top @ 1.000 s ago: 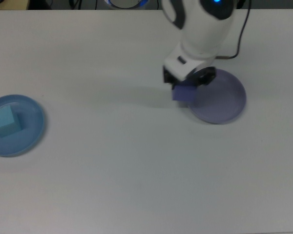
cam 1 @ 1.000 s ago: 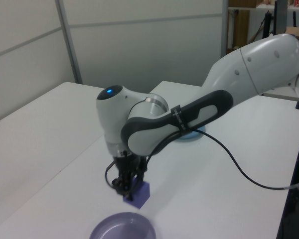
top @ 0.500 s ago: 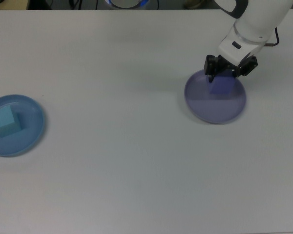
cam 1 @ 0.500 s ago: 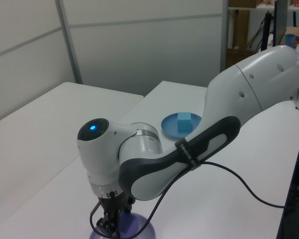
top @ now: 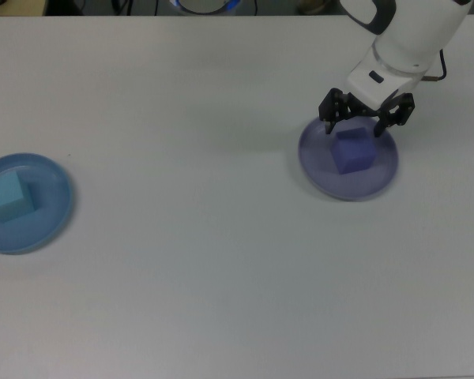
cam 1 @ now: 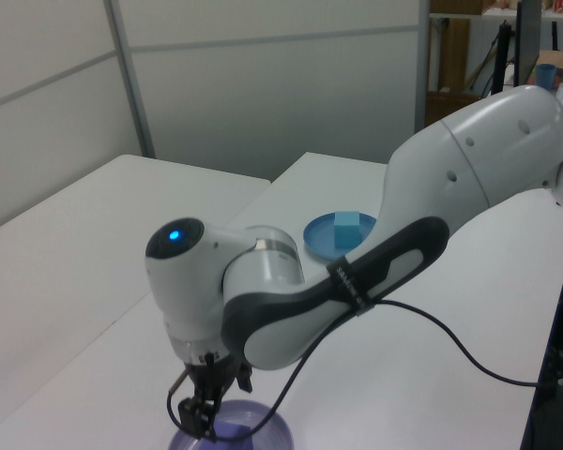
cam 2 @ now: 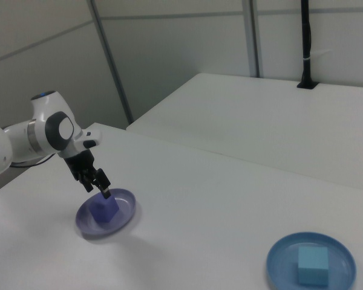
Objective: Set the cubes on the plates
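Observation:
The blue-violet cube (top: 353, 150) rests flat on the pale lavender plate (top: 384, 169), also seen as the cube (cam 2: 104, 209) on the plate (cam 2: 126, 203) in the right view. My gripper (top: 354, 125) hovers just above the cube, open, with its fingers spread to either side and not touching it. From the left view the gripper (cam 1: 203, 420) hangs over the lavender plate (cam 1: 265, 430) and hides part of the cube. The cyan cube (top: 4, 197) sits on the light blue plate (top: 54, 212) at the top view's far left.
White tabletop (top: 197, 260) spreads between the two plates. A black cable (cam 1: 450, 328) trails from the arm over the table. A second white table (cam 2: 260, 121) stands behind in the right view, where the light blue plate (cam 2: 278, 263) holds the cyan cube (cam 2: 313, 264).
The gripper carried the blue-violet cube from beside the lavender plate to over it, let go, and now stands open slightly above the cube resting on the plate.

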Motion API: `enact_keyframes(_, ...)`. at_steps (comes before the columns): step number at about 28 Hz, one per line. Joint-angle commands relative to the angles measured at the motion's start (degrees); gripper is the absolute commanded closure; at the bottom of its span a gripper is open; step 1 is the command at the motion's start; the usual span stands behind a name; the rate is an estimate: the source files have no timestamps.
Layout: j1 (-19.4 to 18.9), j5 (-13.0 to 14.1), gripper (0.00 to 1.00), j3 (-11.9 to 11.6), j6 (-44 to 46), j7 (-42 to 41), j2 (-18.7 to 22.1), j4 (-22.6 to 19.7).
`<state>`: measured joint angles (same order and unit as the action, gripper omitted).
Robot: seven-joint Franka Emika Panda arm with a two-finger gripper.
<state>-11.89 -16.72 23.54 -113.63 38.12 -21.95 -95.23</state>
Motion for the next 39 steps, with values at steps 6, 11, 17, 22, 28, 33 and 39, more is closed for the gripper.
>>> enact_keyframes(6, 2.22, 3.88, 0.00, -5.68, 13.95, -2.86, 8.84, 4.53)
enact_keyframes(11, 0.73, 10.20, 0.00, -13.24, 18.08, -12.53, 13.68, 4.53)
enact_keyframes(17, -3.40, 13.20, 0.00, -23.61, 21.16, -19.39, 16.59, 4.53)
enact_keyframes(22, -4.19, 15.13, 0.00, -29.86, 21.96, -24.49, 17.82, 4.53)
enact_keyframes(28, -3.58, 14.96, 0.00, -31.45, 21.87, -25.20, 18.70, 4.26)
enact_keyframes(33, -1.47, 15.05, 0.00, -31.45, 21.61, -25.38, 18.26, 3.91)
enact_keyframes(39, -0.94, 14.87, 0.00, -31.36, 22.92, -25.90, 17.91, 3.38)
